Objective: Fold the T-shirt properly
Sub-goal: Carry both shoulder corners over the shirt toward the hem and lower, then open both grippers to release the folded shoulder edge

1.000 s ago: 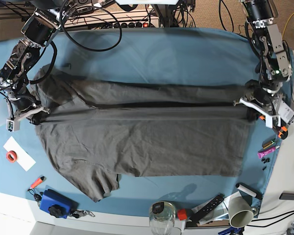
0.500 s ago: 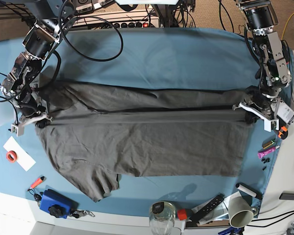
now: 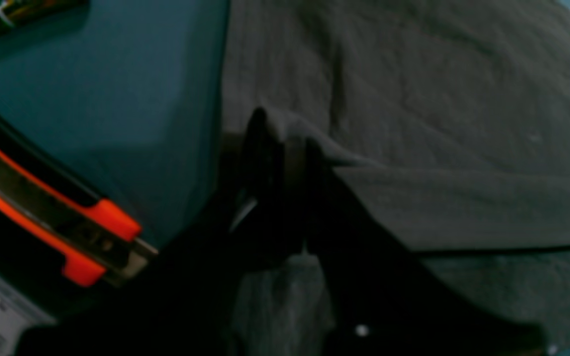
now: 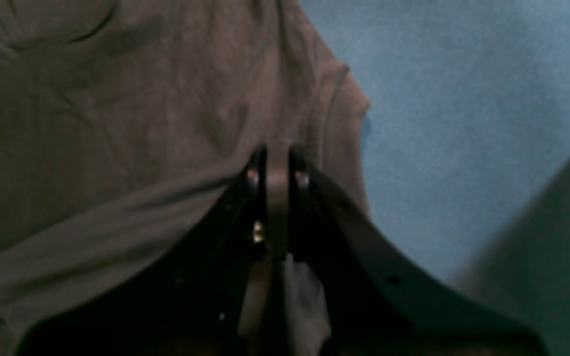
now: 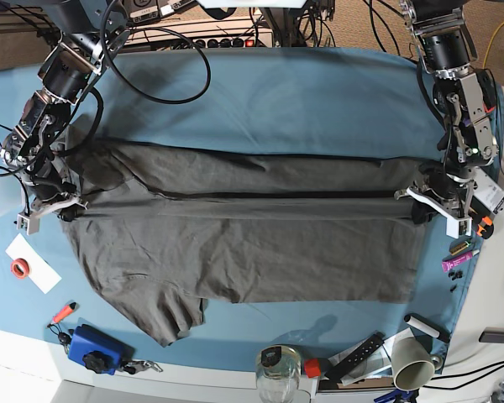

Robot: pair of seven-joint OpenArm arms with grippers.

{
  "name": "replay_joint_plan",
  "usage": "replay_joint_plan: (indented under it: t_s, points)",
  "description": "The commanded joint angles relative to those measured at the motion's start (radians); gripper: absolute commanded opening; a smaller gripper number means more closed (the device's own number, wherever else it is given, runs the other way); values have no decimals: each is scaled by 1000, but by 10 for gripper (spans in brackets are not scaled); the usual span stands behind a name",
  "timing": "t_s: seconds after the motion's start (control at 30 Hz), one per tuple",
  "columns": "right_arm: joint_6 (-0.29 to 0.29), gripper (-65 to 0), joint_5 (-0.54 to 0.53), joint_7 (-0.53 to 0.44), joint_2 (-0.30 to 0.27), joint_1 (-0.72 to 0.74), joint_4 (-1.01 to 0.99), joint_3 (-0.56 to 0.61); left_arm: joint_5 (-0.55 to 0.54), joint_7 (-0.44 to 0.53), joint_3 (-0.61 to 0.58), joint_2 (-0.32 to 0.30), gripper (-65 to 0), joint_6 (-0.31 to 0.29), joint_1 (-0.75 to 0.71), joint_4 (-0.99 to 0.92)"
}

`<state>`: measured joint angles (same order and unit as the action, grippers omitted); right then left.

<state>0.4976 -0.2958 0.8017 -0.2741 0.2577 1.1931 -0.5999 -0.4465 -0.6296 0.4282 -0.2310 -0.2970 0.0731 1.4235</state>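
The dark grey T-shirt (image 5: 252,252) lies spread wide on the blue table cloth (image 5: 302,92). A folded edge runs taut across it between my two grippers. My left gripper (image 5: 420,204) is shut on the shirt's edge at the base view's right. In the left wrist view its jaws (image 3: 285,143) pinch a ridge of the shirt's fabric (image 3: 438,99). My right gripper (image 5: 65,206) is shut on the shirt's edge at the base view's left. In the right wrist view its jaws (image 4: 277,163) clamp the shirt's cloth (image 4: 117,123) near a sleeve seam.
Along the front edge stand a glass jar (image 5: 279,369), a blue box (image 5: 92,348), a remote (image 5: 357,355) and a white cup (image 5: 412,365). A paper slip with a red tape ring (image 5: 21,267) lies at the left, markers (image 5: 456,262) at the right. Cables cross the back.
Both grippers have carried the taut fold a little toward the front edge, over the shirt's lower part. The left gripper moved more than the right.
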Motion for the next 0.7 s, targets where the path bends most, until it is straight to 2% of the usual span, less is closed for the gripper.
replay_joint_plan:
  t_s: [0.0,0.23,0.33,0.4,0.5,0.6,0.67]
  points:
    - [-1,-650,-8,-42,-26,25,19,-3,-10,27,6,-16,-650,9,25,16]
    - [12,-650,-5,-40,-26,26,19,-3,-10,25,6,-25,-650,7,39,16]
    - [82,-636,-6,-46,-31,26,19,-3,-10,25,6,-39,-478,8,47,16]
    - [120,-561,-6,-58,-40,26,19,-3,-10,25,6,-52,-398,8,52,16]
    - [122,-503,-20,-66,-64,26,19,-3,-10,24,6,-70,-375,8,60,16]
    - [121,-503,-71,-49,-95,26,21,-3,-10,4,6,-85,-375,7,61,19]
    - [117,-503,-134,11,-120,26,30,-4,-11,-60,7,-88,-375,8,61,39]
